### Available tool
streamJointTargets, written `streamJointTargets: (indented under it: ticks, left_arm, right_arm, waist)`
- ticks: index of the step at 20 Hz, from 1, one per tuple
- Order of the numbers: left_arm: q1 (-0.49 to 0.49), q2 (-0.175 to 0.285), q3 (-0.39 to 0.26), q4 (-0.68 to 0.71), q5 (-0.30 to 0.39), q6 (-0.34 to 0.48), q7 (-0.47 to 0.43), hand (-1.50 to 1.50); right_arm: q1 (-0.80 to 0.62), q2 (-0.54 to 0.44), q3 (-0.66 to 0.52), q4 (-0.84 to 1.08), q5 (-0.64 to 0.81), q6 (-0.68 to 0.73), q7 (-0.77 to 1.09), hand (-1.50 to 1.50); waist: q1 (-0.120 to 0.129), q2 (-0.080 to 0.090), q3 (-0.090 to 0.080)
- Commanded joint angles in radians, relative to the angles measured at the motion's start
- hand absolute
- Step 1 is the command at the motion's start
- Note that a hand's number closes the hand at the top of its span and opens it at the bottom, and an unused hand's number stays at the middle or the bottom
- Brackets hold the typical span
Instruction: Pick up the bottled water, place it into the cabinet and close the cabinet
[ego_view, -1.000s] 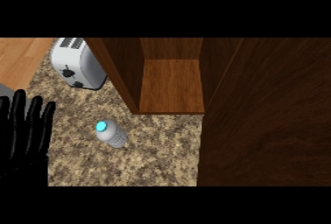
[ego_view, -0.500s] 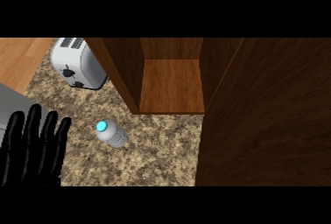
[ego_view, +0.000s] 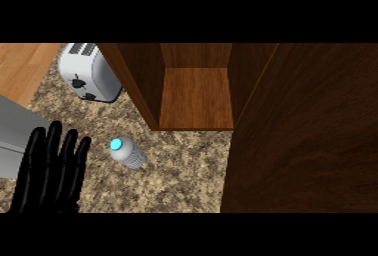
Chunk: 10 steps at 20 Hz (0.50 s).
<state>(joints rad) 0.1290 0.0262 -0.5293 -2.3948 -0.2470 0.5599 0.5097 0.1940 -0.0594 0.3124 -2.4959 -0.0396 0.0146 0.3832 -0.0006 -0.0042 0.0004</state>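
Observation:
A small clear water bottle with a light blue cap stands on the speckled granite counter, just in front of the open wooden cabinet. The cabinet's door is swung open and fills the right side of the view. My left hand is at the lower left, open with straight fingers pointing up, a short gap to the left of the bottle and not touching it. My right hand is out of view.
A white toaster stands at the back left beside the cabinet's left wall. A grey surface lies at the left edge behind my hand. Wooden floor shows at the top left.
My left hand has moved to the right and slightly down, from the left edge toward the bottle. The bottle, toaster and cabinet door have stayed put.

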Motion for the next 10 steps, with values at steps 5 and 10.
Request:
streamJointTargets:
  ticks: [5, 10]
  left_arm:
    - [-0.024, 0.018, 0.013, -0.048, -0.095, 0.019, 0.029, -1.50]
    - [-0.038, 0.012, 0.029, 0.027, -0.097, 0.027, -0.026, -1.50]
  right_arm:
    - [0.075, -0.024, 0.012, -0.147, 0.010, -0.011, 0.031, -1.50]
    - [0.006, -0.017, 0.063, -0.139, 0.052, -0.047, 0.063, -1.50]
  waist:
    - [-0.006, 0.000, 0.000]
    - [-0.005, 0.002, 0.000]
